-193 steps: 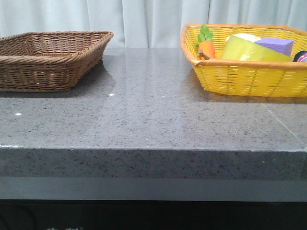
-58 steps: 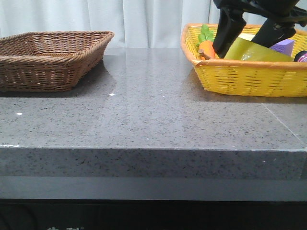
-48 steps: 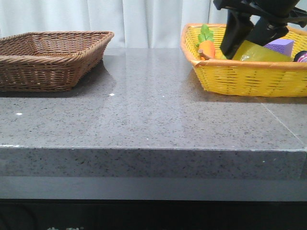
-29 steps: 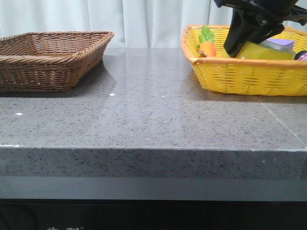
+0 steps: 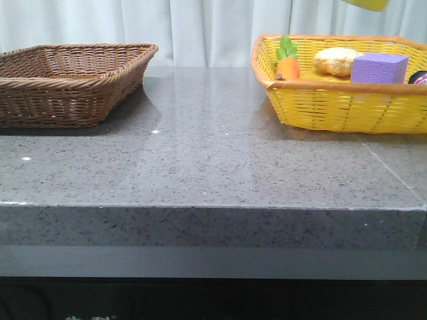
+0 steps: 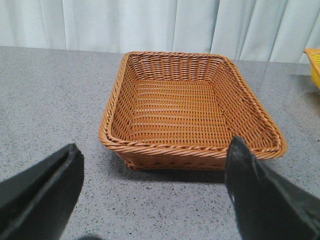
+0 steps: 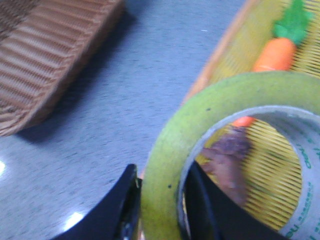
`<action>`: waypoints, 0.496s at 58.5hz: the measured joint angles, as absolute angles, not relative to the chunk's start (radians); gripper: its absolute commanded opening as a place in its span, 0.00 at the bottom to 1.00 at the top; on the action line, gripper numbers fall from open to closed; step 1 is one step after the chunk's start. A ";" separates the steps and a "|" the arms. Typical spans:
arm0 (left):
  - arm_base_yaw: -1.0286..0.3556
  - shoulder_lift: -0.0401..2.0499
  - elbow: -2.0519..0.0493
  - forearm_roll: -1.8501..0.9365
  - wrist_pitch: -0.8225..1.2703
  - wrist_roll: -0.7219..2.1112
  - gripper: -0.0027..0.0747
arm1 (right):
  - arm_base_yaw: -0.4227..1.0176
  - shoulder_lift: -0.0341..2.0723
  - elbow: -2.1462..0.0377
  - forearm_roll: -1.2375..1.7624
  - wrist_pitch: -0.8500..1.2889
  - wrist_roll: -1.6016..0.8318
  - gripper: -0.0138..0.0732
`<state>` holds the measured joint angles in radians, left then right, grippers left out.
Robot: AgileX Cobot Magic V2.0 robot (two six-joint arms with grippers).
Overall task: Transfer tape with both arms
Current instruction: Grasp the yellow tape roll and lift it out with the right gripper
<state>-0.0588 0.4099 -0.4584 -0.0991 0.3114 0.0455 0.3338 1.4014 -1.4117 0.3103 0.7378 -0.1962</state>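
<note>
While the right gripper pinches the wall of the tape, one black finger presses the outer yellow face and the other sits inside the white core, at the lower middle of the right wrist view. The roll fills the lower right of that frame, raised above the yellow basket, with a toy carrot visible past its rim at the upper right. In the front view only a sliver of the tape shows at the top edge, right of centre, high above the yellow basket.

The roll looks stiff and fairly light, a rigid ring that should not crush under a firm squeeze. Its wound outer surface looks smooth and glossy, so it may slip or swing if held loosely. The free part of the ring, opposite the pinched wall, seems the best place for a second grip, again one finger inside the core and one outside.

The left gripper is spread wide and holds nothing, its two dark fingers at the lower corners of the left wrist view. Beyond them, in the centre, sits the brown basket on the grey speckled table.

In the front view, the yellow basket also holds a purple block and a bread roll.
</note>
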 measured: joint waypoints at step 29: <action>-0.059 0.410 -0.458 -0.099 0.311 0.045 0.76 | 0.743 1.559 -1.412 0.316 0.752 -0.224 0.16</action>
<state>-0.0588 0.4099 -0.4584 -0.0991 0.3114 0.0455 0.7433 1.5593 -1.4117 0.3162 0.7524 -0.2241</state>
